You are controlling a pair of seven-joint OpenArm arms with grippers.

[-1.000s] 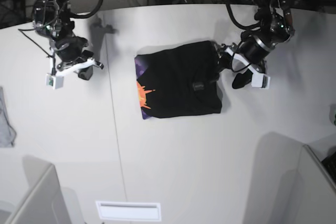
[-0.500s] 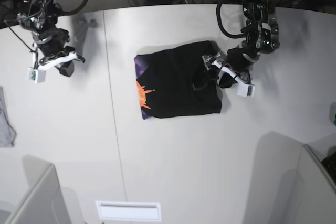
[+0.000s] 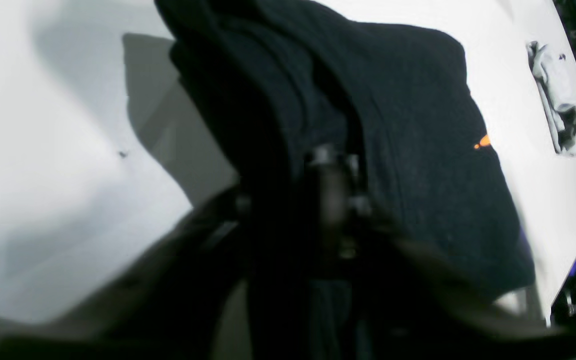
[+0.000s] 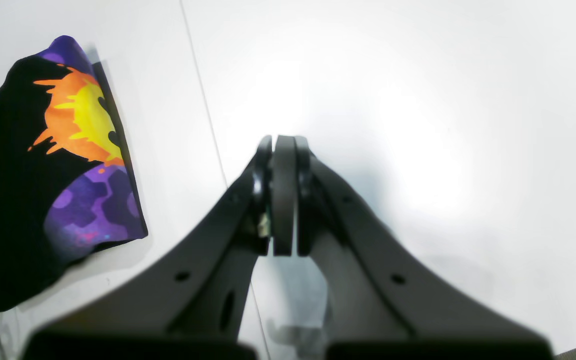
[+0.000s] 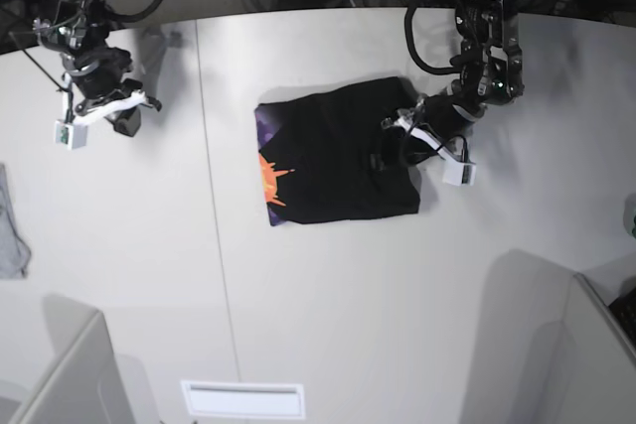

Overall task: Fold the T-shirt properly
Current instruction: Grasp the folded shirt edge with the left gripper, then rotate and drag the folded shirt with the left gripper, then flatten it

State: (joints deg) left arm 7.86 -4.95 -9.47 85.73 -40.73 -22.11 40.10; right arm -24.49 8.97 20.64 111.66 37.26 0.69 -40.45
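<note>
Lying folded on the table [image 5: 328, 295], the black T-shirt [image 5: 333, 156] shows orange-purple print.

The T-shirt [image 5: 338, 156] is laid folded on the table [image 5: 328, 295], orange print showing at one edge. The left tool [image 5: 397, 146] is set on its opposite edge. The right tool [image 5: 124, 118] is held well apart.

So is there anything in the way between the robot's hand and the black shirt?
Nothing visible. The left end effector is already at the right edge of the T-shirt, closing on the black cloth. The right end effector hangs shut, far off over the bare white table, with only open tabletop between it and the shirt.
</note>
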